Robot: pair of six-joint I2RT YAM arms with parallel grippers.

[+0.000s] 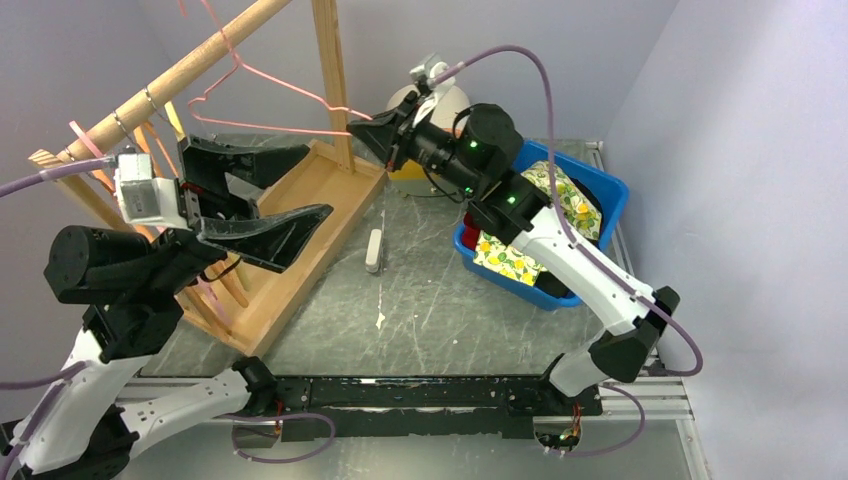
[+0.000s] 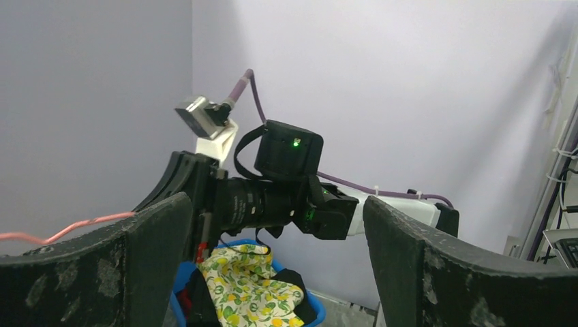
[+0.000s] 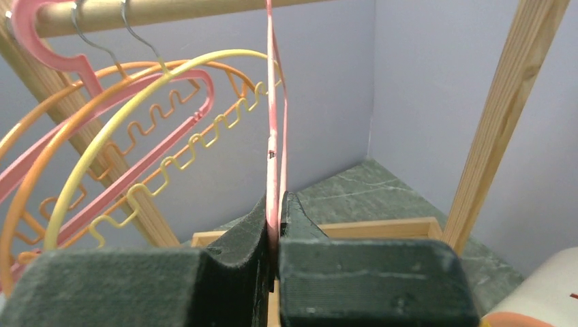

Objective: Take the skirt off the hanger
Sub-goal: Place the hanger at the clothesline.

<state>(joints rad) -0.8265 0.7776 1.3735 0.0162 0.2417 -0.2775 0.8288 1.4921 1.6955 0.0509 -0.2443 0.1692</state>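
The right end effector (image 3: pixel 276 204) is shut tight on the thin wire of the pink hanger (image 3: pixel 272 146), which is held up, its hook not yet hung on the rod (image 1: pixel 190 68), and looks bare. The left end effector (image 1: pixel 300 182) stands wide open near the rack, holding nothing. The lemon-print cloth, by my reading the skirt (image 1: pixel 510 262), lies in the blue bin (image 1: pixel 610 195) on the desk (image 1: pixel 430 310), well apart from the hanger, so the task looks all but done. The chief risk is the grip on the wire. Any pull toward the bin before the jaws part would drag the hook against or away from the rod, or tug the light wooden rack. The wire is thin and could twist or spring when let go, swinging into the yellow and orange hangers (image 3: pixel 136 129) just beside it and tangling with them. The right arm also reaches out above the bin, so a low retreat could catch the cloth, which seems to lap the near rim, and pull it out onto the desk. The left fingers sit close to the rack's frame, and a careless move there could knock it.
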